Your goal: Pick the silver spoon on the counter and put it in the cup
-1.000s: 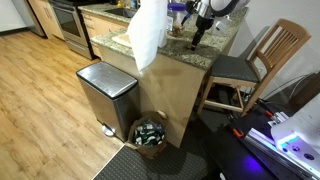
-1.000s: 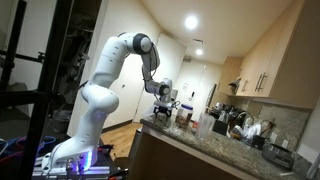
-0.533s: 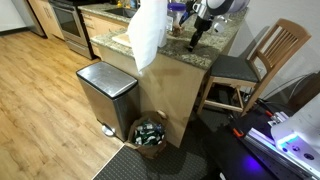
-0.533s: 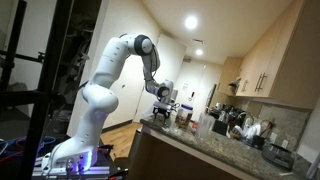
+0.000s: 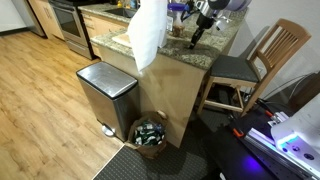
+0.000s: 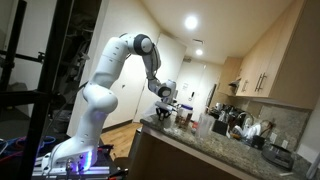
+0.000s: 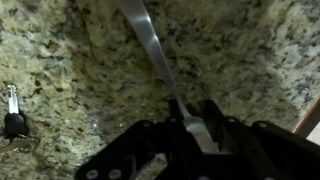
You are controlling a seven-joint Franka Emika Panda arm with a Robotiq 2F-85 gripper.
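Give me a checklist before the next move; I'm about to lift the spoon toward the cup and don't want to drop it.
1. Silver spoon between the gripper fingers: ok; in the wrist view its handle runs in between them.
2. Grip fully closed on it: not yet; the fingers are still closing.
3. Spoon lifted off the counter: cannot tell.
4. Cup located: cannot tell; in an exterior view several containers stand near the gripper, and none is clearly the cup.
5. Small key-like object apart from the spoon: ok.

The counter (image 7: pixel 80 60) is polished speckled granite (faintly glossy), the spoon (image 7: pixel 150 50) smooth bright metal
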